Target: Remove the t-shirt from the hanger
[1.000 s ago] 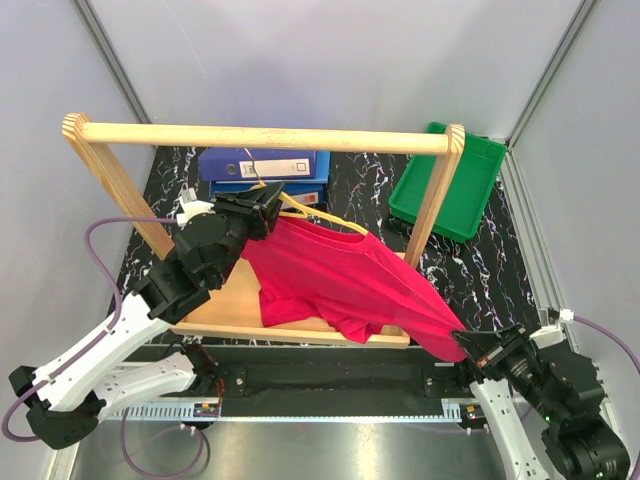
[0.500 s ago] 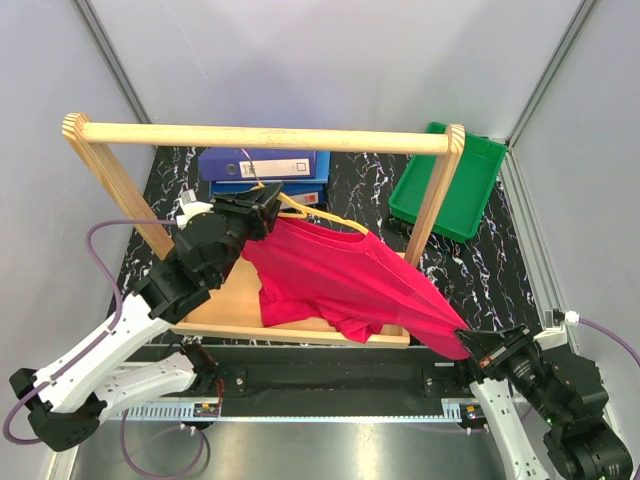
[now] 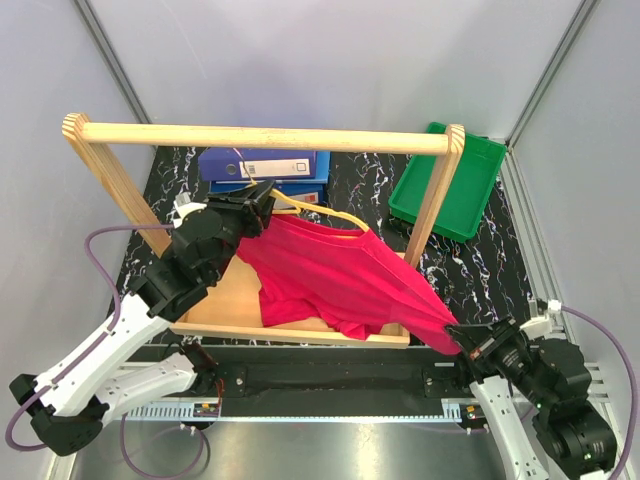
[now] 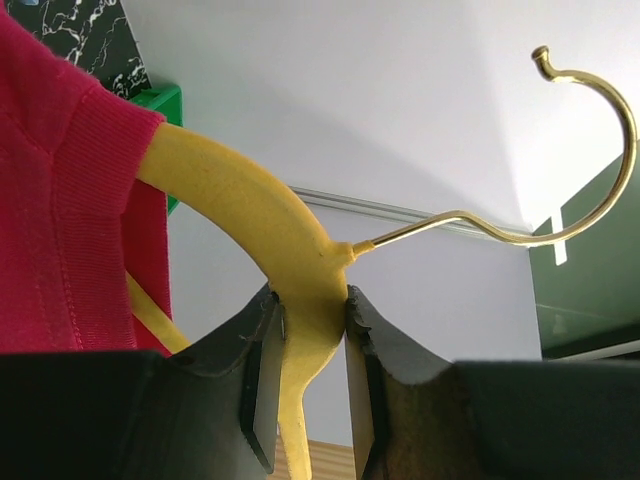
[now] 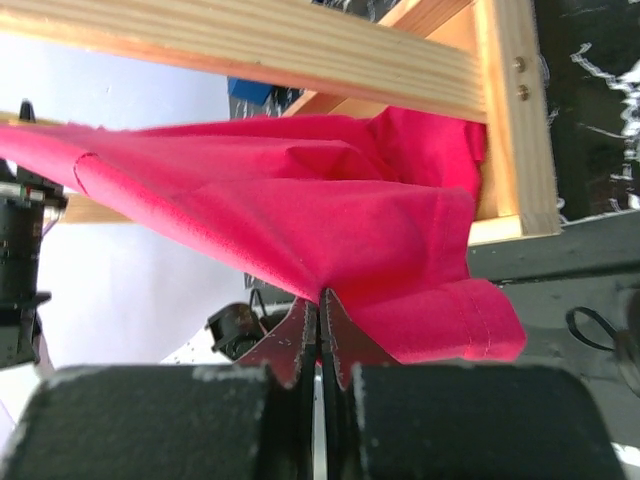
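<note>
Now the left gripper [image 4: 312, 302] pinches the hanger [image 4: 235, 190] at its neck, below the rail [image 3: 260, 137]. The shirt [image 3: 340, 275] hangs by its collar over one hanger arm. The right gripper [image 5: 320, 312] is clamped tight on the shirt's sleeve, pulling the cloth taut over the rack base [image 3: 225, 305] toward the near right.

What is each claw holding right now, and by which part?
The left claw grips the yellow hanger at the apex of its frame. The right claw pinches the t-shirt by a fold near a hemmed edge.
</note>
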### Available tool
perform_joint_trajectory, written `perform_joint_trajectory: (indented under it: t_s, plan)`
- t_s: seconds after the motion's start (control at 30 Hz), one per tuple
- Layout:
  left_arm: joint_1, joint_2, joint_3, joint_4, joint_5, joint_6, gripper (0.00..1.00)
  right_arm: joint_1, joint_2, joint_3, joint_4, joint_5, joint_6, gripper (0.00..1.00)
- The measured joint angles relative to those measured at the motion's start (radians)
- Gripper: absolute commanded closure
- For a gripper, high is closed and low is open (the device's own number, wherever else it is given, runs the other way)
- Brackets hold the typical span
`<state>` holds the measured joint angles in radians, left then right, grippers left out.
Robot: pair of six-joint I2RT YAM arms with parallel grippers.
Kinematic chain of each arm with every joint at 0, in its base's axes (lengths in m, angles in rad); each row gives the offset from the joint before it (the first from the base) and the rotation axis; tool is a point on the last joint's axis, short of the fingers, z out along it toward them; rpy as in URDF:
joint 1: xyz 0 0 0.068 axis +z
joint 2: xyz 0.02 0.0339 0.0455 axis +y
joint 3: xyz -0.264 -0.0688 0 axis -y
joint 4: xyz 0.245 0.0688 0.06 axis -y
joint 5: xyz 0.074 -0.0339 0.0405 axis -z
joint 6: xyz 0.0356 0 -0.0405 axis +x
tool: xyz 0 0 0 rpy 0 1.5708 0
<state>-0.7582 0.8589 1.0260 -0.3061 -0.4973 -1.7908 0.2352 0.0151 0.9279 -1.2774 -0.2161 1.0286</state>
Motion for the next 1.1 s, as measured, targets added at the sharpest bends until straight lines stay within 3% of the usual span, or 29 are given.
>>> perform_joint_trajectory:
  t_s: [0.43,0.87,1.1]
  plan:
    - [0.028,0.036,-0.055,0.185,0.078,-0.119,1.00,0.001,0.098,-0.093,0.198,-0.195,-0.101,1.00]
    - [0.149,-0.003,-0.073,0.182,0.148,-0.186,1.00,0.001,-0.002,-0.143,0.103,-0.092,-0.060,1.00]
    - [0.181,0.057,-0.057,0.190,0.239,-0.175,1.00,0.001,0.068,-0.207,0.286,-0.231,-0.075,1.00]
